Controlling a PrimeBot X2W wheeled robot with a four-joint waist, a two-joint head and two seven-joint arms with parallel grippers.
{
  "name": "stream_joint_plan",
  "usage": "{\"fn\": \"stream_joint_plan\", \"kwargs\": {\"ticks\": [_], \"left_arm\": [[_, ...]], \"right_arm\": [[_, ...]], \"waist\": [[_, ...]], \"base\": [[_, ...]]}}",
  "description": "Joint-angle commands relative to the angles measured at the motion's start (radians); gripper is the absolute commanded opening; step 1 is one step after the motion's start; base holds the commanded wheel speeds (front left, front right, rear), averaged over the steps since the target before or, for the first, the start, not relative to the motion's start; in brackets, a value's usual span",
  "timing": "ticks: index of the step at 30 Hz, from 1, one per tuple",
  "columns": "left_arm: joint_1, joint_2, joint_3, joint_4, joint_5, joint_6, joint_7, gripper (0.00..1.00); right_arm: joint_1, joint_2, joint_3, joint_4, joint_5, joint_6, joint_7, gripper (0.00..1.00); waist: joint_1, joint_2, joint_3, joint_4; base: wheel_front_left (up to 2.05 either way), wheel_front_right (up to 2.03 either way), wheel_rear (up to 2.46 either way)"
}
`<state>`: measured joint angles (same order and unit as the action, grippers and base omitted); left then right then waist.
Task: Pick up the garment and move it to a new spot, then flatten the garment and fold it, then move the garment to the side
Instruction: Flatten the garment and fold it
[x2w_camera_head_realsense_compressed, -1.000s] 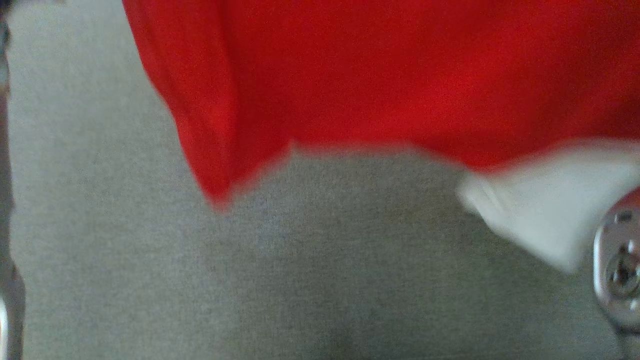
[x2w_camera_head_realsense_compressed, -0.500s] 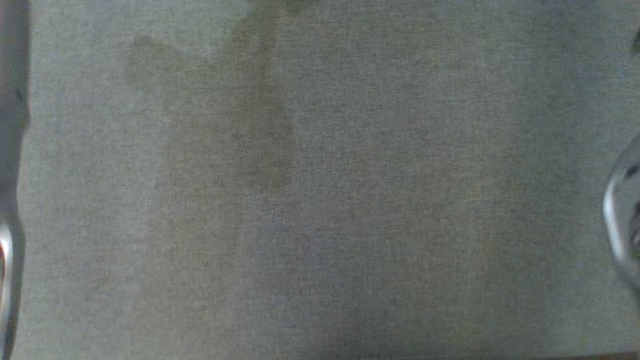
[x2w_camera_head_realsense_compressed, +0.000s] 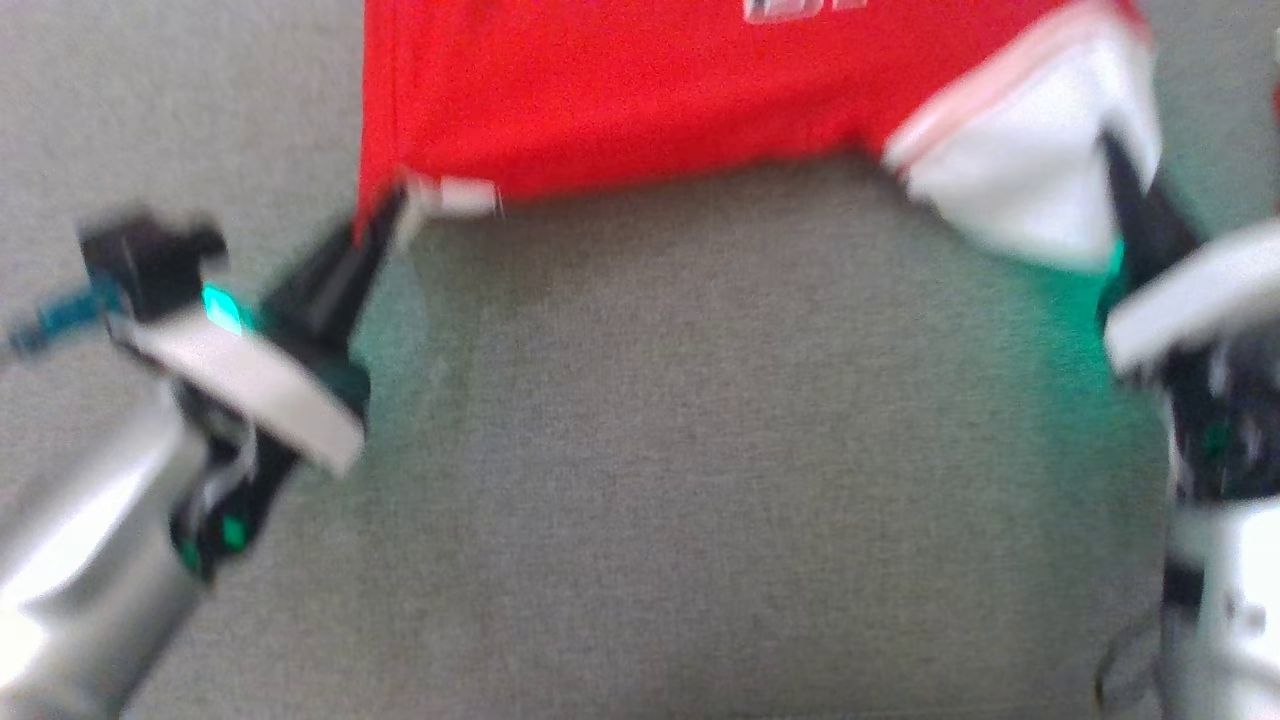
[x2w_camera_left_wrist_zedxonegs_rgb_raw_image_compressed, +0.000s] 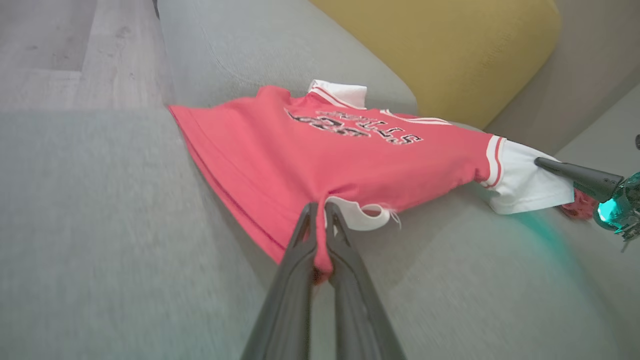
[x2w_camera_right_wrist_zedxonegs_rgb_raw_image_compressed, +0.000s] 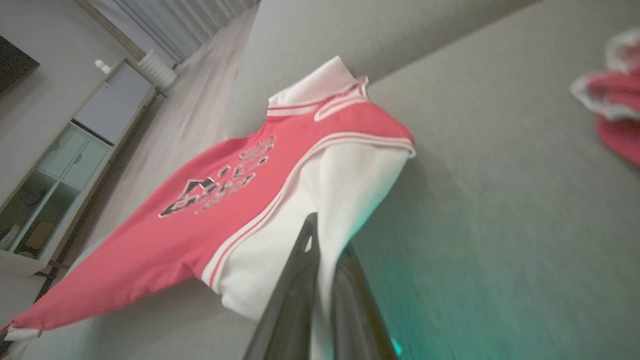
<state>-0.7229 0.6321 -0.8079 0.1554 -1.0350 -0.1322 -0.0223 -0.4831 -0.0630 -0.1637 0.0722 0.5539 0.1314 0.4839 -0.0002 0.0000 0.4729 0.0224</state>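
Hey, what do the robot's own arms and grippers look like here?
Left gripper and right gripper each have two long, dark, tapering fingers. Behind them sit a pale band and a glowing teal-green light. Left forearm and right forearm are silvery grey. Head view is blurred, so no markings are readable.

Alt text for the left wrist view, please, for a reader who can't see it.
The left gripper, its two dark fingers shut, holds the hem of a red garment with dark lettering, spread over a grey sofa seat. At the right edge, the right gripper pinches the garment's white sleeve; a yellow cushion sits behind.
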Motion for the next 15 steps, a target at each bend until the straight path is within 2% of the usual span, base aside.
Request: {"fn": "stream_joint_plan", "kwargs": {"ticks": [1,4,8,10,11,15], "left_arm": [[0.067,0.075,0.020,-0.041,-0.011,0.002,-0.036,0.00],[0.209,0.106,-0.018,-0.084,-0.002,0.029,-0.076,0.00],[0.414,0.125,-0.059,-0.201,-0.031,0.109,-0.125,0.00],[0.505,0.134,-0.086,-0.267,-0.035,0.154,-0.141,0.00],[0.505,0.134,-0.086,-0.267,-0.035,0.154,-0.141,0.00],[0.622,0.136,-0.123,-0.383,-0.053,0.214,-0.155,0.00]], "right_arm": [[0.111,0.012,0.022,-0.085,0.023,-0.001,0.020,0.00],[0.291,0.012,0.027,-0.157,0.032,-0.001,0.032,0.00],[0.512,0.012,0.012,-0.261,0.059,-0.001,0.046,0.00],[0.619,0.012,-0.005,-0.312,0.081,-0.001,0.048,0.00],[0.619,0.012,-0.005,-0.312,0.081,-0.001,0.048,0.00],[0.781,0.013,-0.026,-0.397,0.138,-0.001,0.055,0.00]], "waist": [[0.0002,0.0000,-0.107,-0.012],[0.0002,0.0000,-0.183,-0.025],[0.0002,0.0000,-0.257,-0.035],[0.0002,0.0000,-0.274,-0.035],[0.0002,0.0000,-0.274,-0.035],[0.0002,0.0000,-0.268,-0.028]], "base": [[0.00,0.00,0.00],[0.00,0.00,0.00],[0.00,0.00,0.00],[0.00,0.00,0.00],[0.00,0.00,0.00],[0.00,0.00,0.00]]}}
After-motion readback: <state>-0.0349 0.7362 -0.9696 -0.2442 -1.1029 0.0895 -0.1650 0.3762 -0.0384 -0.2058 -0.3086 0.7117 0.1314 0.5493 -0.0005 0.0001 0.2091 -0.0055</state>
